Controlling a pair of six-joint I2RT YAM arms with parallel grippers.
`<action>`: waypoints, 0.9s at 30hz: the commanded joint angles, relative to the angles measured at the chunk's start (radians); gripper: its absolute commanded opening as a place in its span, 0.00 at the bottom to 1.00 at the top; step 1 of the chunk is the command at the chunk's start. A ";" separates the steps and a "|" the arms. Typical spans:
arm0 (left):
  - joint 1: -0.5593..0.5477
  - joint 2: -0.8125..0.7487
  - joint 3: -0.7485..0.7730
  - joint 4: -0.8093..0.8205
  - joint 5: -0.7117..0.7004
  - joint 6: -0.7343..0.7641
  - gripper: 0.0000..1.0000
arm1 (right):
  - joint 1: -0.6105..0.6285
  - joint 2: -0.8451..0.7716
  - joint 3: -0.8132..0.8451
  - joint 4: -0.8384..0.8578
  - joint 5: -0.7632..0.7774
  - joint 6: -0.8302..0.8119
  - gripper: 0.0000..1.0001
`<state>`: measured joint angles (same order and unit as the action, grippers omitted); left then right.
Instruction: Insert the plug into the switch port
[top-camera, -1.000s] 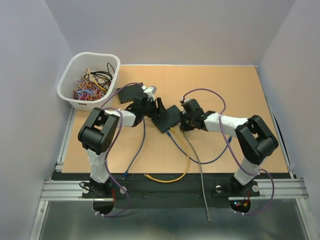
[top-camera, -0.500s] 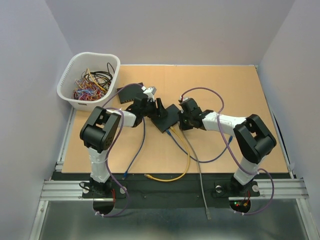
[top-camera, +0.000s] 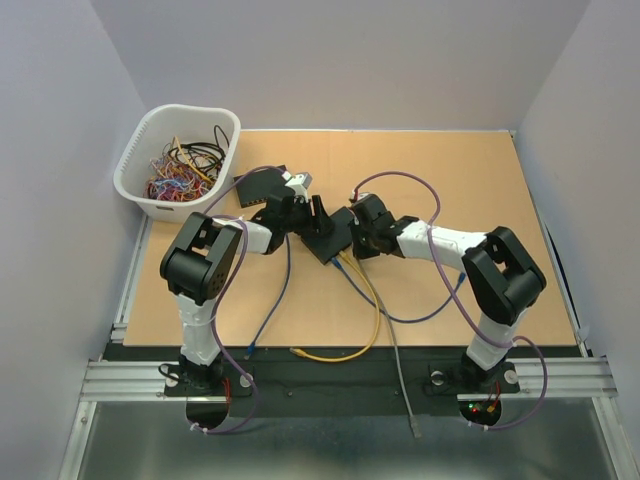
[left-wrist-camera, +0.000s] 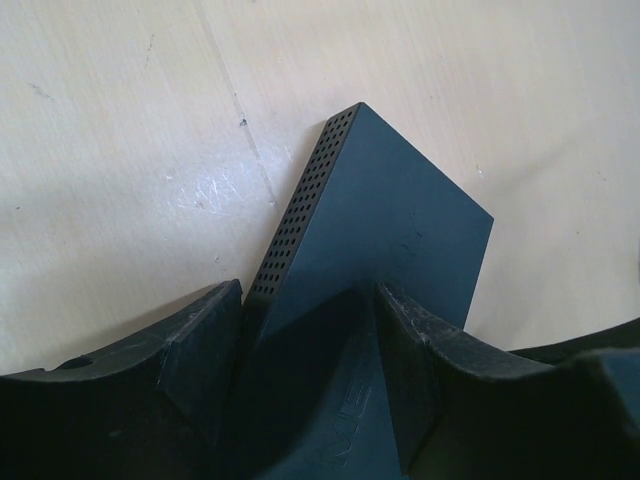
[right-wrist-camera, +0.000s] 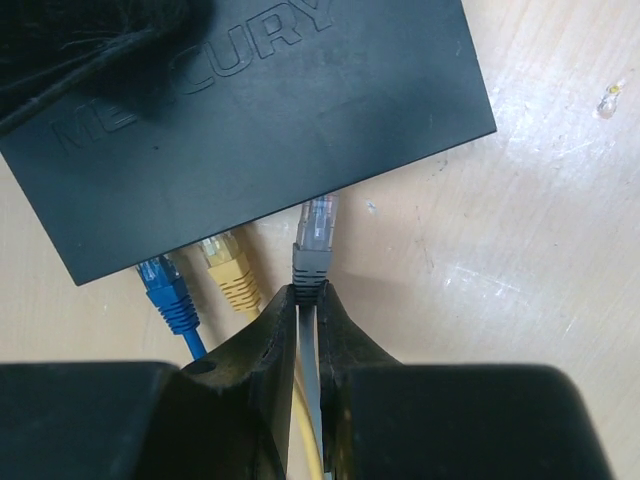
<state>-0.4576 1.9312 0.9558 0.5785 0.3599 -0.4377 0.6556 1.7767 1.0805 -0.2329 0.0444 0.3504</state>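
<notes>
My right gripper (right-wrist-camera: 308, 300) is clenched on the grey plug (right-wrist-camera: 315, 240), pinching it at the back of its boot where the grey cable (top-camera: 400, 350) leaves it. The plug's clear tip meets the front edge of the switch (right-wrist-camera: 250, 130), just beside the yellow plug (right-wrist-camera: 232, 265), which sits next to the blue plug (right-wrist-camera: 165, 285). Whether the tip has gone in at all, I cannot tell.

My left gripper (left-wrist-camera: 310, 310) straddles the far end of the switch, one finger against its perforated side.

The black lid carries raised lettering. From the right wrist I can read "ME" and then "CURY", with the middle under a dark shadow. A few letters near the left fingers are too cut off to read.

The switch lies near the middle of a tan wooden table (top-camera: 480, 180), lightly scratched and scuffed. The yellow cable (top-camera: 372, 320) and the grey one trail from it toward the near edge. A white basket (top-camera: 136, 150) of tangled coloured wires sits at the far left corner. Plain pale walls close in three sides, and a metal rail (top-camera: 340, 378) runs along the near edge under the arm bases.
</notes>
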 joint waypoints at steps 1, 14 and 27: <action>-0.006 0.005 -0.017 0.009 0.019 0.014 0.66 | 0.032 0.000 0.075 0.053 0.003 0.013 0.00; -0.007 0.040 0.014 0.001 0.108 0.068 0.66 | 0.053 0.020 0.065 0.037 0.077 -0.062 0.00; -0.006 0.068 0.057 -0.017 0.178 0.120 0.65 | 0.053 0.004 0.061 0.050 0.091 -0.174 0.00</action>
<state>-0.4500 1.9697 0.9840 0.6079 0.4465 -0.3428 0.6952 1.7924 1.1046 -0.2615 0.1223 0.2211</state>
